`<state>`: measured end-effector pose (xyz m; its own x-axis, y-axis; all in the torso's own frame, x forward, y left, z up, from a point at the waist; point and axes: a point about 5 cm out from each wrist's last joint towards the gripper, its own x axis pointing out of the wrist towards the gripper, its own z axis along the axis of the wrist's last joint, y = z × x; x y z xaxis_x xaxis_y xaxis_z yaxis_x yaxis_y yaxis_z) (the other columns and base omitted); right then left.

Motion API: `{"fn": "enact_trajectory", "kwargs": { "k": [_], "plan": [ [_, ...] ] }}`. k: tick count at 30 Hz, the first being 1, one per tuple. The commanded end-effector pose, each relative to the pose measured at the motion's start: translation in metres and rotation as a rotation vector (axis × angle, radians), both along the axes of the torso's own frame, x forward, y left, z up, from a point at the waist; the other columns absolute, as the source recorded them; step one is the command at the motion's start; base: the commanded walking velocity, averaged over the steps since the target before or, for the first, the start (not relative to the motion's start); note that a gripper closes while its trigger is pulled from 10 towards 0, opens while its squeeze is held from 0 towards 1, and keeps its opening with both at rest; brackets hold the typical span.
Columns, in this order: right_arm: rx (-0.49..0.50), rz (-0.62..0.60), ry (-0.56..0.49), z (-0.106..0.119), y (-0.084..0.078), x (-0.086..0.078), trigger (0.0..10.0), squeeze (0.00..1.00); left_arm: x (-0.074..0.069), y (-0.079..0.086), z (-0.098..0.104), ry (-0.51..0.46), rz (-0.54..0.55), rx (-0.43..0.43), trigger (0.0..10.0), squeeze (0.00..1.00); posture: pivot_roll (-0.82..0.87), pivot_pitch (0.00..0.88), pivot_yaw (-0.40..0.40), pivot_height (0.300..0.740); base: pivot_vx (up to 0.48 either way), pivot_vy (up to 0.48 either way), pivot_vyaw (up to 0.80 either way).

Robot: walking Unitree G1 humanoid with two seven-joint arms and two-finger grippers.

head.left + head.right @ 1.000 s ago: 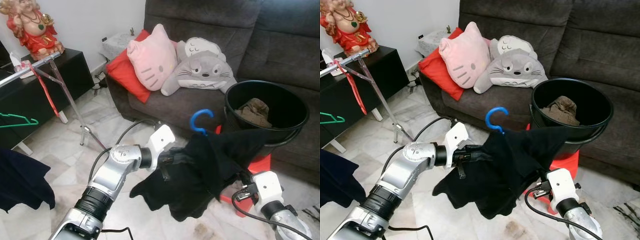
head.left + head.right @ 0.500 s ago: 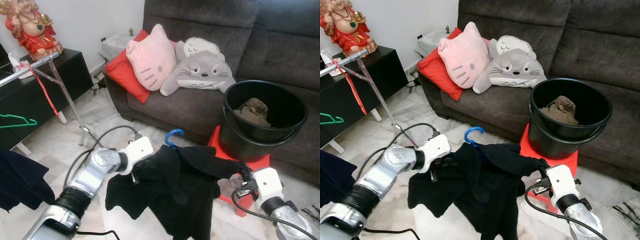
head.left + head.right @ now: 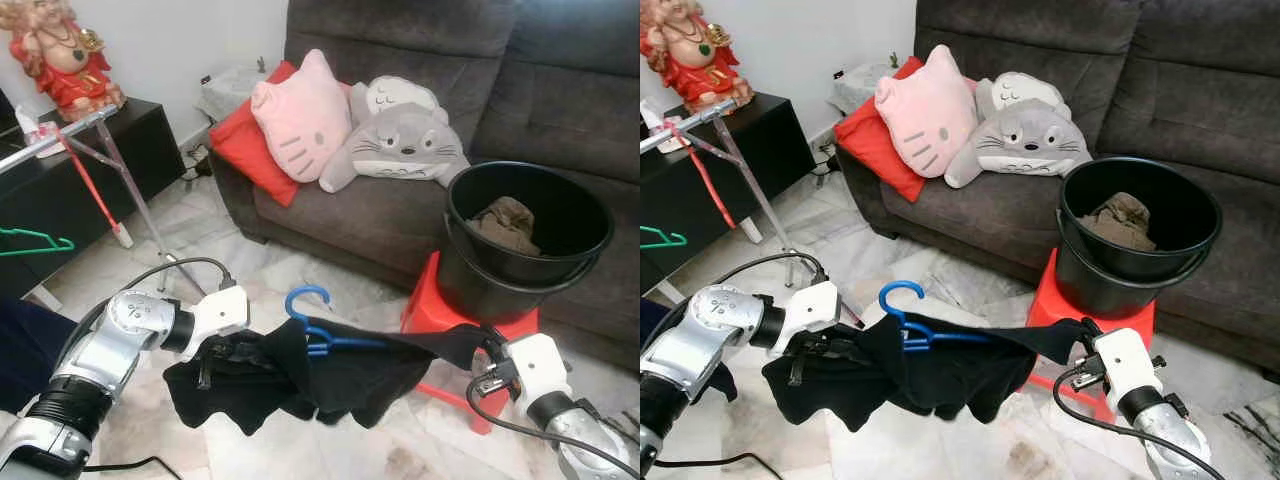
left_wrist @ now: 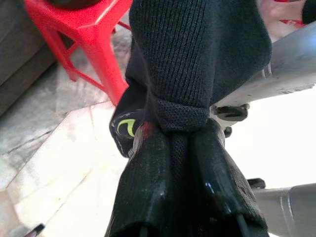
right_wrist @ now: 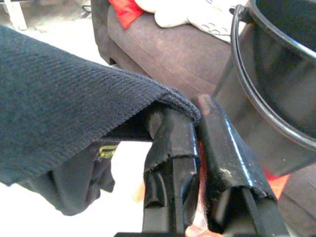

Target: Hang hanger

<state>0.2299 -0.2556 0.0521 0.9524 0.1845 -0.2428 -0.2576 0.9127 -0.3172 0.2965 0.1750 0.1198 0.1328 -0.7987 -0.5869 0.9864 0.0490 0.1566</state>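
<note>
One blue hanger [image 3: 318,322] is carried inside one black garment [image 3: 300,375], stretched above the floor between two hands: left hand [image 4: 180,148] and right hand [image 5: 197,123], each clamped on cloth. One black bucket [image 3: 527,240] is seen on a red stool [image 3: 440,308] nearby.

Even, soft daylight fills the head views, which are sharp with faint shadows. Both wrist views blur close up, their pale areas overexposed.

Two silver arms with white wrist housings, looping black cables and glossy black fingers [image 5: 217,163]
</note>
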Motion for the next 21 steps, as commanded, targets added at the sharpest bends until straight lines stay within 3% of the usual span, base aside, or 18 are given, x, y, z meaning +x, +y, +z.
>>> {"fn": "enact_trajectory", "kwargs": {
  "k": [1, 6, 8, 13, 17, 21],
  "plan": [
    [-0.016, -0.026, -0.003, 0.003, -0.009, 0.001, 0.0, 0.0, -0.003, 0.003, 0.003, 0.003, -0.031, -0.014, 10.0, 0.0, -0.2, 0.013, 0.049, 0.74, 0.0, 0.0, 0.0],
    [-0.026, -0.028, 0.014, 0.001, -0.013, -0.001, 0.0, 0.0, 0.003, 0.003, 0.018, -0.016, 0.006, -0.179, 10.0, 0.0, -0.2, 0.012, 0.044, 0.74, 0.0, 0.0, 0.0],
    [-0.026, -0.032, 0.017, 0.001, -0.014, -0.001, 0.0, 0.0, 0.002, 0.006, 0.024, -0.015, -0.008, -0.204, 10.0, 0.0, -0.2, 0.01, 0.042, 0.74, 0.0, 0.0, 0.0],
    [-0.026, -0.032, 0.027, -0.002, -0.013, -0.001, 0.0, 0.0, -0.005, 0.01, 0.026, -0.02, -0.087, -0.18, 10.0, 0.0, -0.2, 0.01, 0.042, 0.74, 0.0, 0.0, 0.0],
    [-0.028, -0.034, 0.03, -0.002, -0.014, 0.0, 0.0, 0.0, -0.014, 0.013, 0.023, 0.005, -0.188, -0.077, 10.0, 0.0, -0.2, 0.008, 0.041, 0.74, 0.0, 0.0, 0.0],
    [-0.031, -0.034, 0.034, -0.002, -0.017, 0.0, 0.0, 0.0, -0.019, 0.013, 0.025, -0.023, -0.246, -0.051, 10.0, 0.0, -0.2, 0.008, 0.04, 0.74, 0.0, 0.0, 0.0]
  ]
}}
